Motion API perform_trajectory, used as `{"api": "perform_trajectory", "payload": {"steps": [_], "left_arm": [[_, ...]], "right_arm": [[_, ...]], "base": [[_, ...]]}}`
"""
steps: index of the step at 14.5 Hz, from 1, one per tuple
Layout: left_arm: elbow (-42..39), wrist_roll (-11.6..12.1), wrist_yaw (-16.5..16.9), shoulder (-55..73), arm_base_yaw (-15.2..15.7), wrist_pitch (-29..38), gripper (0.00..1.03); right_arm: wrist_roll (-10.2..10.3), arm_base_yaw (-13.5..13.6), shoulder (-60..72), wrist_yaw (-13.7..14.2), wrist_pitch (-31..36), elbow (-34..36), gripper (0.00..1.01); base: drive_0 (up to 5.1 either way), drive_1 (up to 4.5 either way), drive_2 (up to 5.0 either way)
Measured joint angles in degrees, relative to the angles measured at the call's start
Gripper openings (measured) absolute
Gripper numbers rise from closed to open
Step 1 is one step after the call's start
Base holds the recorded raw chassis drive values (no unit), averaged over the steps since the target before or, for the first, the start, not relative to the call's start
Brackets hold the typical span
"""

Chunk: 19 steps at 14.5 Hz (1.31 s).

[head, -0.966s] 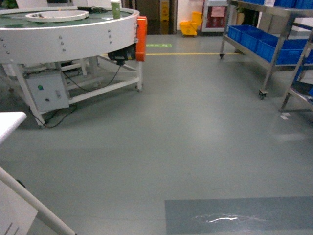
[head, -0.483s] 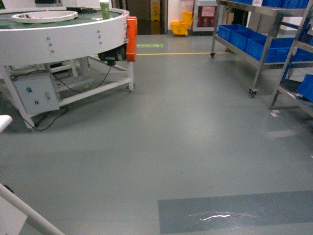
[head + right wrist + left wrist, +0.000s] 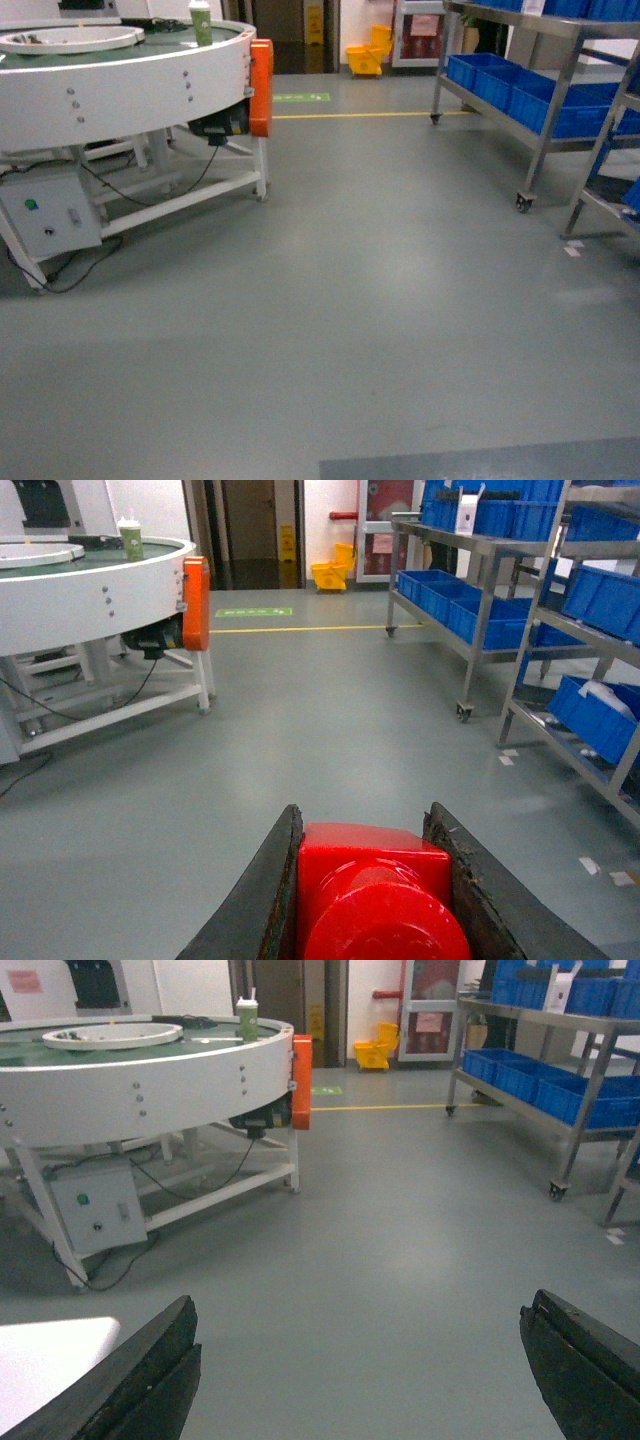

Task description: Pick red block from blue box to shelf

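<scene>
The red block [image 3: 375, 880], a small glossy brick with one round stud facing the camera, fills the bottom of the right wrist view. My right gripper [image 3: 363, 825] is shut on it, one dark finger against each side. My left gripper [image 3: 362, 1300] is open, with only grey floor between its fingers [image 3: 150, 1370]. The steel shelf [image 3: 540, 110] stands at the right of the head view, its lower tier carrying blue crates [image 3: 520, 85]; the right wrist view also shows the shelf [image 3: 480, 590]. Blue boxes are in view. Neither gripper shows in the head view.
A round white conveyor table [image 3: 120, 80] with an orange box [image 3: 261, 85], a green cup [image 3: 200, 22] and a grey control box [image 3: 50, 215] stands at the left. A second rack [image 3: 615, 130] is at the right edge. A yellow mop bucket [image 3: 365, 60] sits far back.
The head view has slid: the conveyor table moved left, the dark floor patch dropped to the bottom edge, and the white table at the left edge has left the view.
</scene>
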<state>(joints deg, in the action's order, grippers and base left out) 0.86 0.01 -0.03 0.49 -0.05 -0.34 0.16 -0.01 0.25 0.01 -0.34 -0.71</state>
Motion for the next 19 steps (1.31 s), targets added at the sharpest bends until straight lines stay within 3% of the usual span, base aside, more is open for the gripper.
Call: {"api": "perform_trajectory", "payload": {"steps": [19], "left_arm": [[0.0, 0.0, 0.0, 0.0, 0.0, 0.2, 0.98]], "right_arm": [[0.0, 0.0, 0.0, 0.0, 0.2, 0.0, 0.29]], "base": [[-0.1, 4.18, -4.3]]}}
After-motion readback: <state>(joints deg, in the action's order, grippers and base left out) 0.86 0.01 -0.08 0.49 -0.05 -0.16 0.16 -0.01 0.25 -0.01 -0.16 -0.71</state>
